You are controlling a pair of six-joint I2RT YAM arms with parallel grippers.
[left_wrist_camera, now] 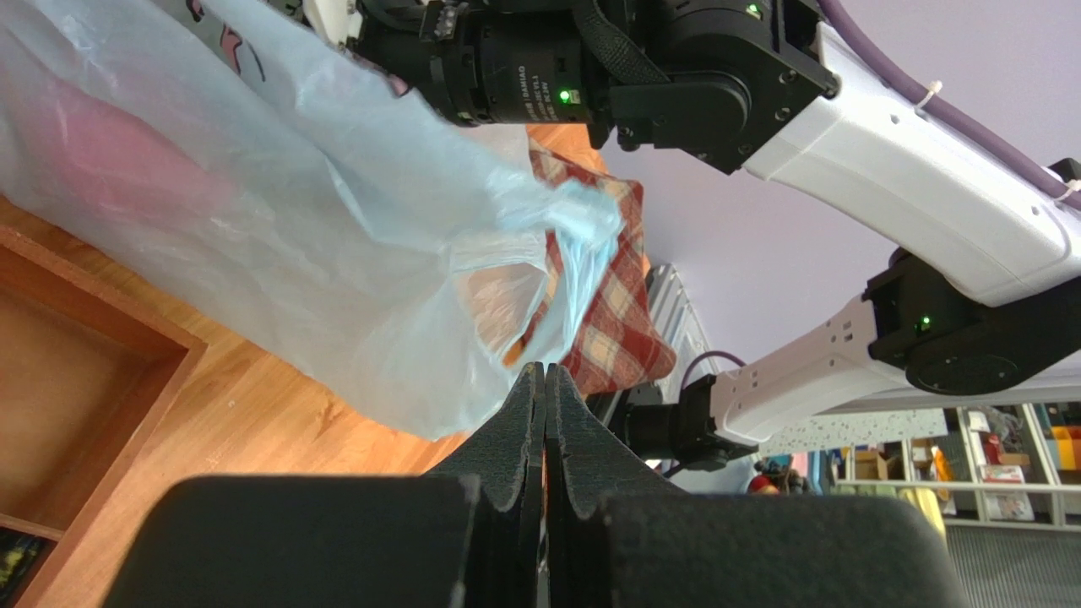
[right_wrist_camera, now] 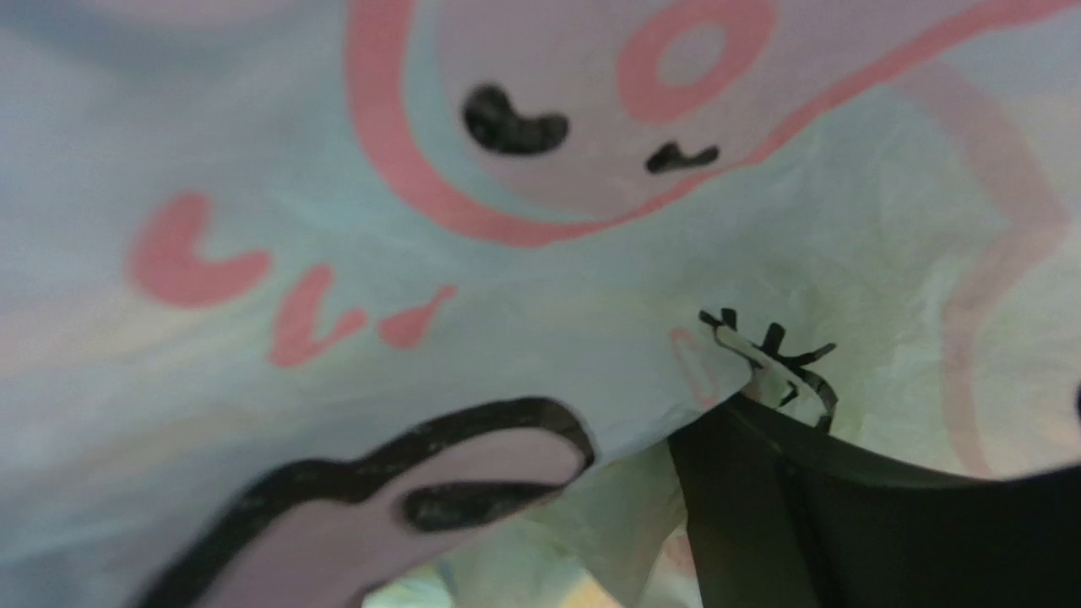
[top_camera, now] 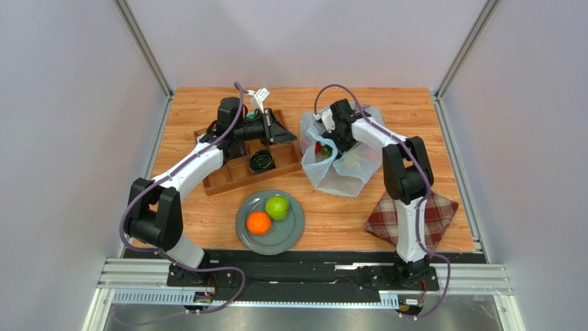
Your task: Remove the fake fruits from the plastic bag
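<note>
Left claw [left_wrist_camera: 546, 424] closed, plastic bag [left_wrist_camera: 317, 253] veiling fruit [top_camera: 320, 147]

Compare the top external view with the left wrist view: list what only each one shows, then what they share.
Only the top external view: the grey plate holding an orange and a green apple.
Only the left wrist view: a close-up of the left gripper, its fingers pressed together, and shelves beyond the table.
Both: the plastic bag, the red plaid cloth, the wooden tray and the right arm.
</note>
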